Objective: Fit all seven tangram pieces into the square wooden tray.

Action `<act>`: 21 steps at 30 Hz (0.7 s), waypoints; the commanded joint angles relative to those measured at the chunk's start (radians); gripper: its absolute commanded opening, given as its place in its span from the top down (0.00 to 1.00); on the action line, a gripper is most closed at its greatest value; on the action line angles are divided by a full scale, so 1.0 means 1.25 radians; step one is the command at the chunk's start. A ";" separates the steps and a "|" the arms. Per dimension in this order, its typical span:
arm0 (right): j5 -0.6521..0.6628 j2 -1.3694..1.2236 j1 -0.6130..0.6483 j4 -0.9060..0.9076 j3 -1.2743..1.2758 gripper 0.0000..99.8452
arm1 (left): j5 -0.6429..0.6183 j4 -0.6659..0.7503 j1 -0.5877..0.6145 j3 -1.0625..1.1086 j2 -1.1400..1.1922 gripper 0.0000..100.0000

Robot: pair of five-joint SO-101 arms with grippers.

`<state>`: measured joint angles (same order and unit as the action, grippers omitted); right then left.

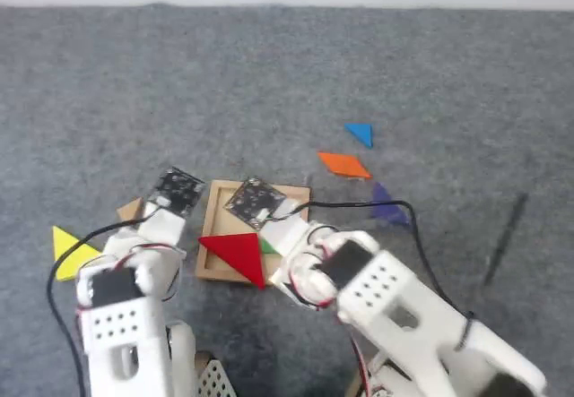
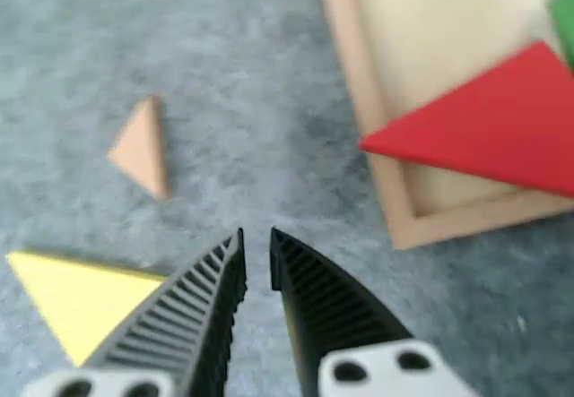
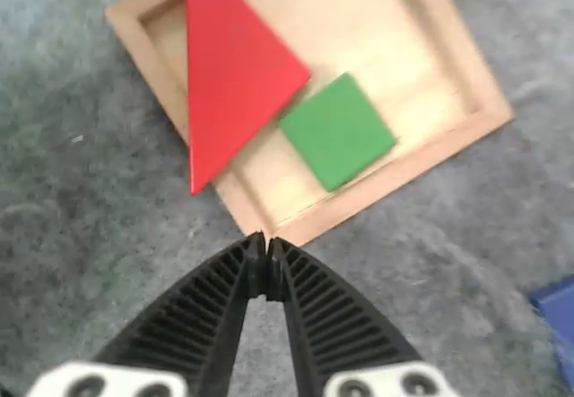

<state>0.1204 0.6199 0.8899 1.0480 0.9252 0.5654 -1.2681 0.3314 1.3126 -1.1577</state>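
Square wooden tray (image 1: 209, 222) on the grey-covered bench (image 1: 269, 83), well toward its near edge. A red triangle (image 3: 229, 65) lies partly in the tray, with two corners out over the rim. A green square (image 3: 336, 130) lies flat inside, touching one of the red triangle's short sides.

Outside the tray, toward the bench's left edge, lie a yellow triangle (image 1: 70, 252) and a small wood-coloured triangle (image 1: 132, 209). Toward the right edge lie a blue triangle (image 1: 360, 133), an orange parallelogram (image 1: 344, 165) and a purple triangle (image 1: 386, 204), all apart from one another.

The left pincer (image 2: 257, 240) stands narrow, a slim gap between its fingers, empty, above bare bench between the yellow triangle and the tray. The right pincer (image 3: 261, 246) has its tips pressed together, holding nothing, just outside a tray corner.
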 commanded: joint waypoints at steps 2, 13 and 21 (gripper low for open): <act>0.012 -0.114 0.041 -0.015 -0.079 0.99 | -0.049 0.033 -0.097 -0.072 0.166 0.96; -0.014 -0.138 0.061 -0.074 -0.027 0.99 | -0.253 0.227 -0.178 -0.089 0.379 0.96; -0.087 -0.064 0.058 -0.128 0.042 0.99 | -0.435 0.263 -0.179 -0.176 0.541 0.96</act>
<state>0.0391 0.4496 0.9574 0.9083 0.9712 0.1051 -0.9613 0.1166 1.1730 -0.5409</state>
